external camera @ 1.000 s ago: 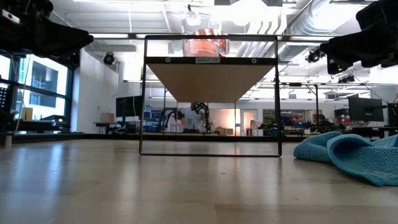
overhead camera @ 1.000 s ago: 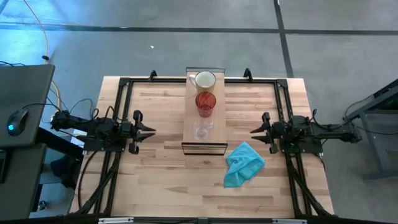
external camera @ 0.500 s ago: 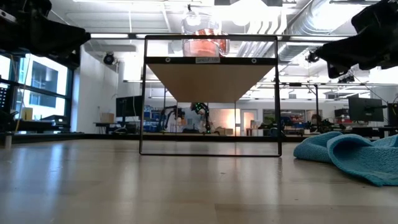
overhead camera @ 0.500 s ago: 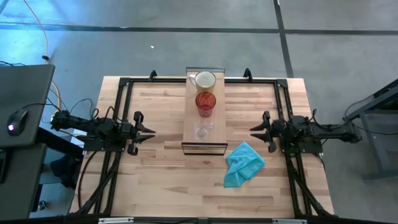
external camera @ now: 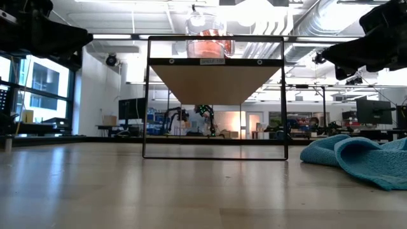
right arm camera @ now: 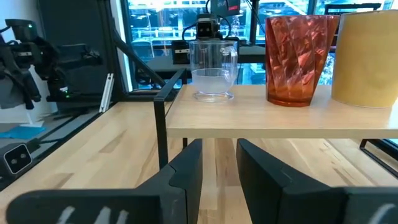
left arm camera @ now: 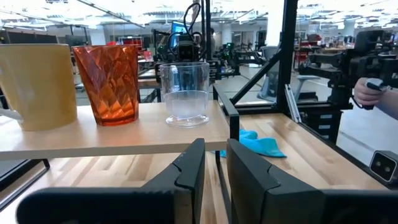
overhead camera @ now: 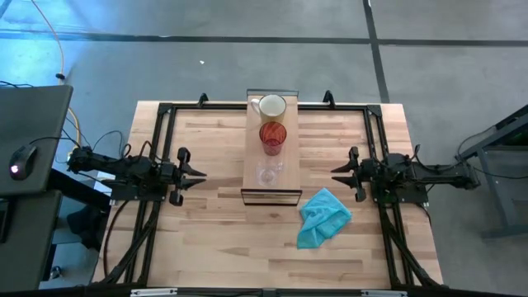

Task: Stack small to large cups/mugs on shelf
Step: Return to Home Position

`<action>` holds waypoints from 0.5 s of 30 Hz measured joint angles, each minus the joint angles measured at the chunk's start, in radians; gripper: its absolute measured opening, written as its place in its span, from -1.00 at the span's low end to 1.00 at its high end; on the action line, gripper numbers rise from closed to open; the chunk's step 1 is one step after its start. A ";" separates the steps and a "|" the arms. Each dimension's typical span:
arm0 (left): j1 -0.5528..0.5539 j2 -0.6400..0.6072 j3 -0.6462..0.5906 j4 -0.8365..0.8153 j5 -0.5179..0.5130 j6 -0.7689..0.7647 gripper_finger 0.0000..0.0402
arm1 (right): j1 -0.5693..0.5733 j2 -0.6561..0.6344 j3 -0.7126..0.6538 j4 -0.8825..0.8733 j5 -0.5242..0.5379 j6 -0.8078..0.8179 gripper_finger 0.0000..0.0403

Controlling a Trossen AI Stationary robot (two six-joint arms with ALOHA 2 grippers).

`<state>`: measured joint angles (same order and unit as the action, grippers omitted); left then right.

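Note:
The shelf (overhead camera: 271,153), a narrow light-wood board on a thin dark frame, stands at the table's middle. Three vessels stand upright on it in a row. The cream-white mug (overhead camera: 272,106) is at the far end, the red cup (overhead camera: 273,136) in the middle and the clear glass (overhead camera: 268,174) at the near end. They show again in the left wrist view: the mug (left arm camera: 37,87), the red cup (left arm camera: 112,84) and the glass (left arm camera: 185,93). My left gripper (overhead camera: 200,175) hovers left of the shelf. My right gripper (overhead camera: 335,173) hovers right of it. Both are empty, with only a narrow slit between the fingers.
A crumpled teal cloth (overhead camera: 323,217) lies on the table near the shelf's near right corner. A dark metal frame (overhead camera: 165,111) runs along the table's edges. The room beyond the table holds desks and equipment.
My right arm has shifted slightly in the low view, then kept still. The cups and the shelf have not moved.

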<state>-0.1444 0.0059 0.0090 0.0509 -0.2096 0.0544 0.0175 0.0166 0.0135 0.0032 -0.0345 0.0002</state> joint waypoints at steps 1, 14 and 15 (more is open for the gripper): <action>0.000 0.000 0.000 0.000 0.000 0.000 -0.72 | 0.000 0.000 0.000 0.000 0.000 0.000 -0.54; 0.000 0.000 0.000 -0.001 0.000 0.000 -0.72 | 0.000 0.000 0.000 0.000 0.000 0.000 -0.54; 0.000 0.000 0.000 -0.001 0.000 0.000 -0.72 | 0.000 0.000 0.000 0.000 0.000 -0.010 -0.54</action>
<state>-0.1444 0.0060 0.0090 0.0502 -0.2096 0.0547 0.0177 0.0166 0.0135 0.0029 -0.0341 -0.0094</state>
